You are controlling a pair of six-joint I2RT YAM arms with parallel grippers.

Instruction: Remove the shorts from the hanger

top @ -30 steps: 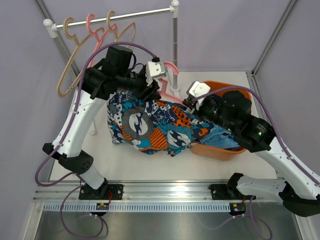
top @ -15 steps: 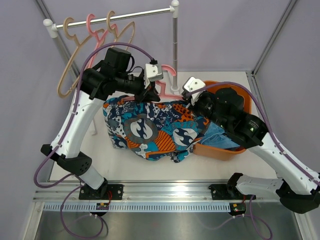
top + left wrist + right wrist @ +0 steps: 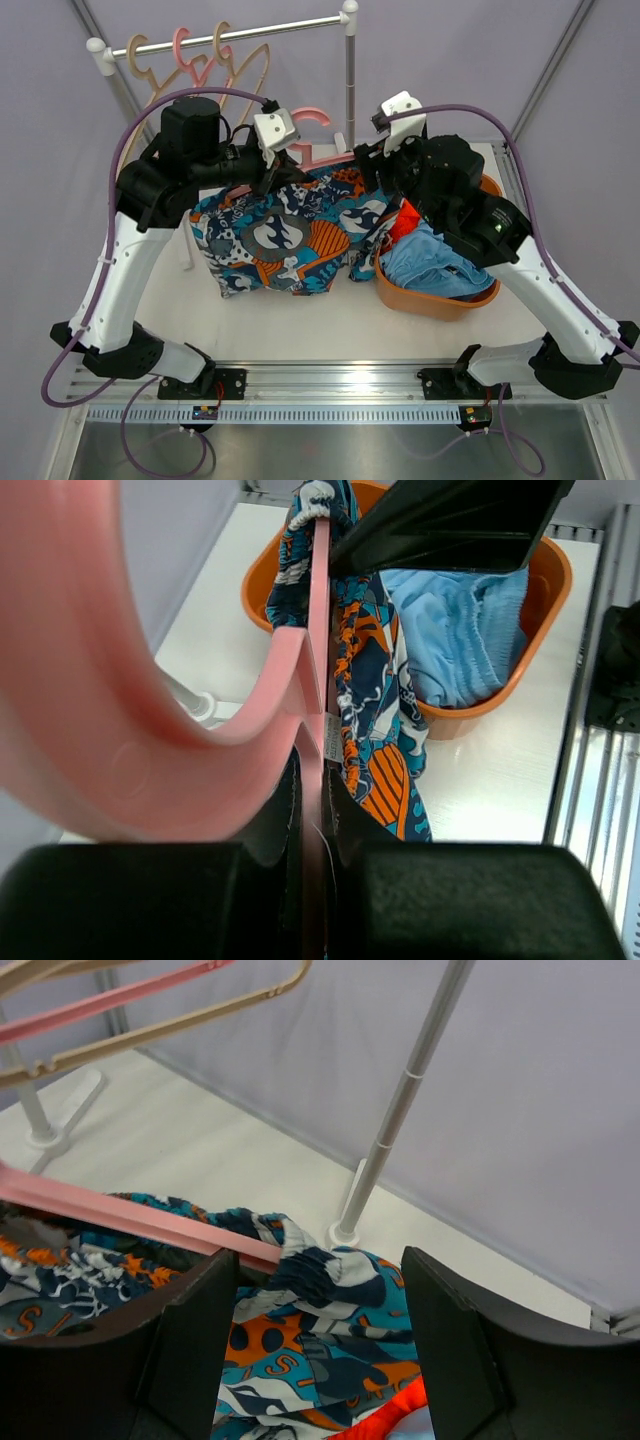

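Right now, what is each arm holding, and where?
Left gripper clamps the pink hanger near its hook; right gripper open beside the printed shorts, holding nothing.

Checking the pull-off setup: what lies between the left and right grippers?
The top view shows the pink hanger, with the printed shorts draped over it, running from the left gripper across to the right gripper.

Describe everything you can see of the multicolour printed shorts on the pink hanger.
The printed shorts, soft cloth patterned in blue, orange, white and navy, hang draped over the bar of the pink plastic hanger, spread wide. Their gathered waistband bunches at the bar's end, between the fingers of the open right gripper. One edge hangs beside the orange plastic basin. The left gripper clamps the hanger.
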